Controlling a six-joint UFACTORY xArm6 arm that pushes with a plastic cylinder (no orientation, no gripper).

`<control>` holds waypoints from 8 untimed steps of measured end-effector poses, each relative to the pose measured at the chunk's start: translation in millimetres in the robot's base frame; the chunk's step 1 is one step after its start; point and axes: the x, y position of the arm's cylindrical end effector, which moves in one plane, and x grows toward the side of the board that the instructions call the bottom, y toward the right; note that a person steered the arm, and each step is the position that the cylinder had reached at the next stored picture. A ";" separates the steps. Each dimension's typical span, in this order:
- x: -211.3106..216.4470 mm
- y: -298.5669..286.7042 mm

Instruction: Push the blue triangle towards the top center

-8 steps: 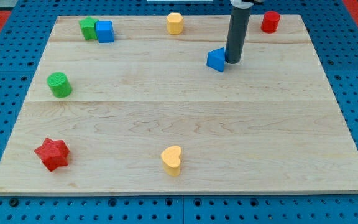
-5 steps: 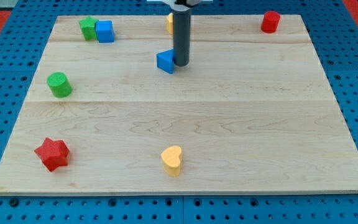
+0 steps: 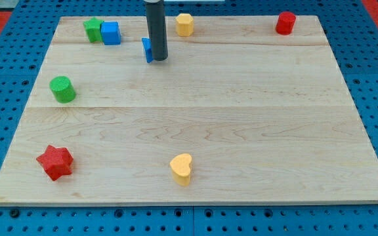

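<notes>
Blue triangle [image 3: 147, 49] sits in the far part of the tabletop [image 3: 241, 131], left of the centre line and mostly hidden behind the rod; only its left edge shows. My tip [image 3: 157, 59] touches its right side. The tool is a bare rod with no jaws, so it grips nothing and only presses sideways.

Neighbours: blue cube [image 3: 111, 33] and green star [image 3: 93, 29] lie farther left along the far edge, touching each other; yellow hexagon-like block [image 3: 185, 24] lies to the right, near the far edge.

Judgement: the triangle looks left of the far-centre target. Pushing from the right would drive it farther off, towards the blue cube.

To do the step well:
- lift contact off the right face and go round the near side of the block
- set the tip at its near-left corner
- push far and right in a short stroke
- stop short of the yellow block
</notes>
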 end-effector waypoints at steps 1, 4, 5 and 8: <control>7.4 -26.4; -27.2 -41.2; -37.1 -11.4; -37.0 69.9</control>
